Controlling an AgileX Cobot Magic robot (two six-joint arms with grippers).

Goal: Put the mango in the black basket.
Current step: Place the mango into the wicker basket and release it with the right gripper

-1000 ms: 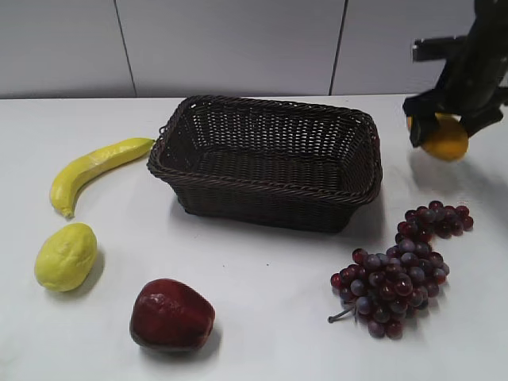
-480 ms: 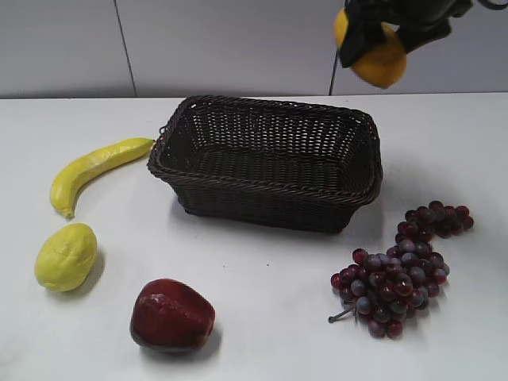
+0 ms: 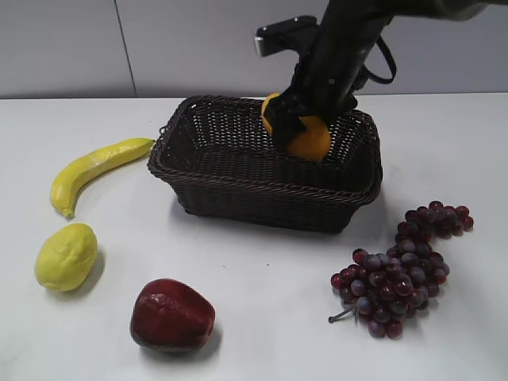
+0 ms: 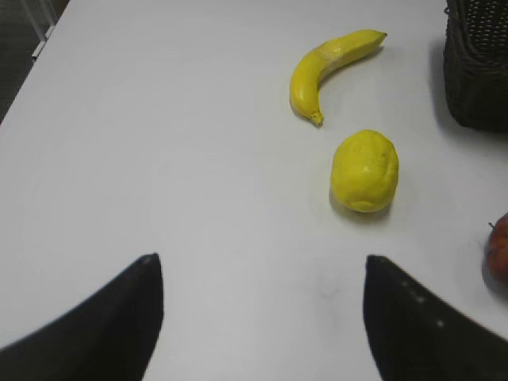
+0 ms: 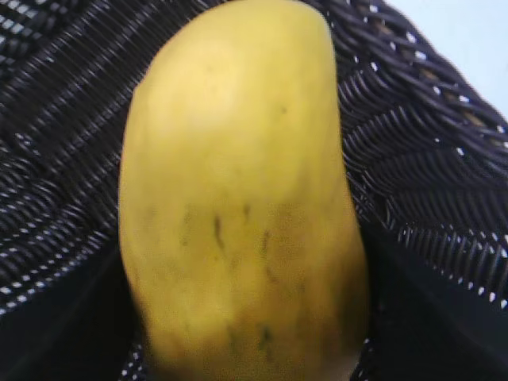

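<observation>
The white counter (image 3: 254, 333) is being seen filling most of the exterior frame, with a grey panelled wall (image 3: 198, 44) being shown along the top. The black basket (image 3: 238, 186) is being shown at centre, the largest thing on the counter, its braided rim and sloped sides being seen whole.

From the upper right of the frame the right arm (image 3: 349, 40) is being extended down over the basket's back right part. The right pincer (image 3: 300, 131) is being kept clamped on the mango (image 3: 305, 136), which is being held over the basket's interior at about rim height; whether it is touching the weave cannot be told. In the right wrist view the mango (image 5: 238, 198) is being shown filling the frame, with dark wicker (image 5: 63, 103) behind it.

At lower right a bunch of red grapes (image 3: 401, 270) is being shown lying on the counter. At left a banana (image 3: 91, 171) is being seen, below it a lumpy yellow lemon (image 3: 65, 255), and at lower centre-left a dark red apple (image 3: 171, 315).

In the left wrist view the left pincer (image 4: 262, 317) is being held wide apart over bare counter, gripping nothing.
</observation>
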